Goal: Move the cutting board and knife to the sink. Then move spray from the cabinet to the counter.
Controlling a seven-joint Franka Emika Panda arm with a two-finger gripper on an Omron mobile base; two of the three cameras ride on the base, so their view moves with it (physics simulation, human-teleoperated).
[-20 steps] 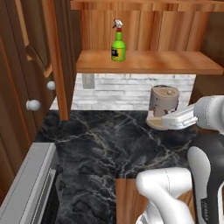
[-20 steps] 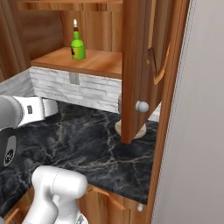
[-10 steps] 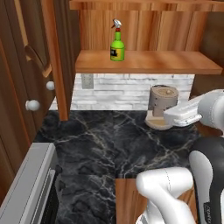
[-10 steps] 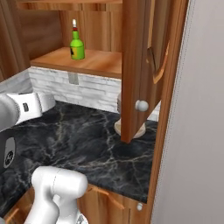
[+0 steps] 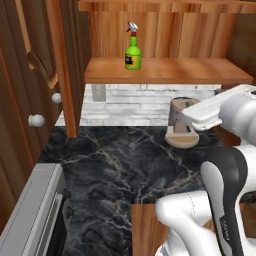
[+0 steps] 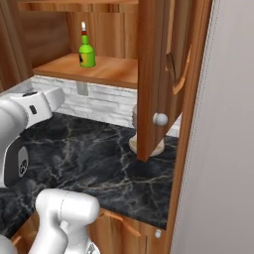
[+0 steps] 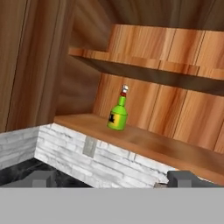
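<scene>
1. Hand (image 7: 112, 177): fingers spread fully apart, holding nothing; fingertips (image 7: 43, 177) visible at the bottom of the hand view, pointed toward the cabinet shelf.
2. Hand position: raised above the table (image 5: 115, 165), well apart from the target; wrist seen at the right of the left base view.
3. Spray bottle (image 7: 118, 114): upright on the lower cabinet shelf (image 7: 148, 142), toward its left part, trigger nozzle on top. Also seen in the left base view (image 5: 132, 49) and the right base view (image 6: 86, 46).
4. Cabinet (image 5: 165, 30): doors open; left door (image 5: 30, 80) and right door (image 6: 158, 74) swung outward on either side of the approach path.
5. Table: black marble, with a tan round-based object (image 5: 181, 125) standing against the wall just below the shelf.
6. Judged step: approach to the bottle; grasp not yet made.
7. Risks:
   - Knocking the bottle over on a high or off-centre approach; narrow, tall body.
   - Striking the shelf edge or the upper shelf (image 7: 148, 65) while reaching in.
   - Catching an open door with the arm.
   - Bumping the tan object during lowering to the table.
</scene>
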